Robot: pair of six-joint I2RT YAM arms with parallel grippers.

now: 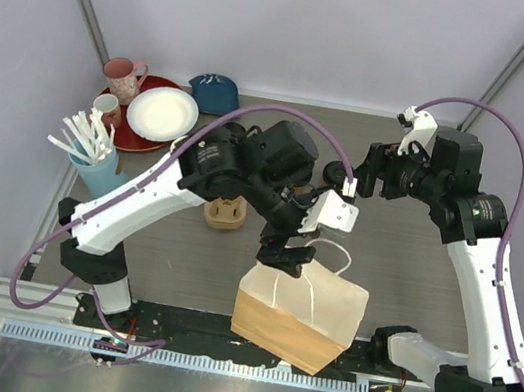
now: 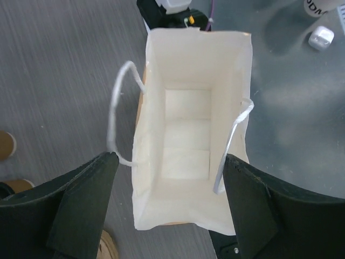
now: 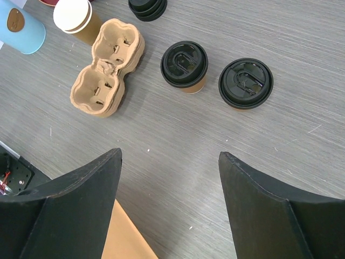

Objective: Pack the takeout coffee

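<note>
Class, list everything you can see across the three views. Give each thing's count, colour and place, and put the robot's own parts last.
lidded coffee cups: two, tan with black lids, side by side on the table
cup carrier: one, tan, beside the cups
spare lids: one stack, black, beyond the carrier
lidless cup: one, tan, near the carrier
paper bag: one, tan, open, near edge
holder: one, blue, white utensils inside, left
tray: one, red, far left
plate: one, white, on the tray
mugs: two, one pink and one whitish, far left
cap: one, blue, far edge
left tool: black, open, above the bag
right tool: black, open, above the table
</note>
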